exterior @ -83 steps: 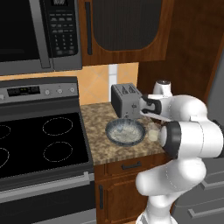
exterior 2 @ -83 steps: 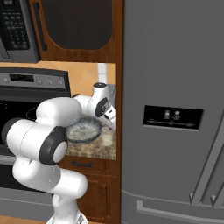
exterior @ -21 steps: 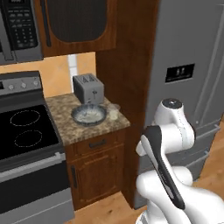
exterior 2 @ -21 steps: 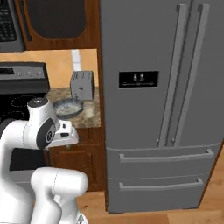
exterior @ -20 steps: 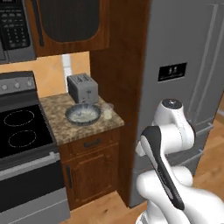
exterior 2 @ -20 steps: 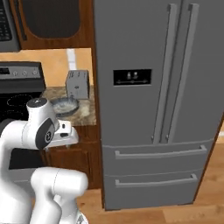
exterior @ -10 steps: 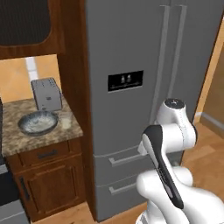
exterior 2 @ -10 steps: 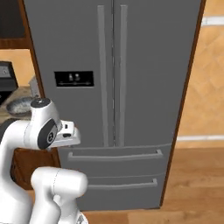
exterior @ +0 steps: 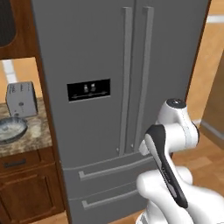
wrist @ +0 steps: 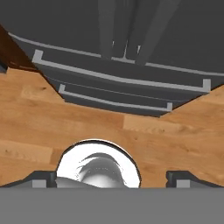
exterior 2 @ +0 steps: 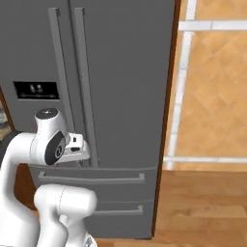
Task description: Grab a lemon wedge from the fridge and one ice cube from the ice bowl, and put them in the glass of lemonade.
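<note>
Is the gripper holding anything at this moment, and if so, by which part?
Nothing is held: the gripper is open and empty, facing the closed fridge.

Grey fridge (exterior: 100,57) shut, ice bowl (exterior: 9,129) (counter, left)

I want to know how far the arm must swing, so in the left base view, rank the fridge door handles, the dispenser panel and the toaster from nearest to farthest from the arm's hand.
1. Fridge door handles, just left of the hand.
2. Dispenser panel, farther left on the fridge door.
3. Toaster, far left on the counter.
</note>
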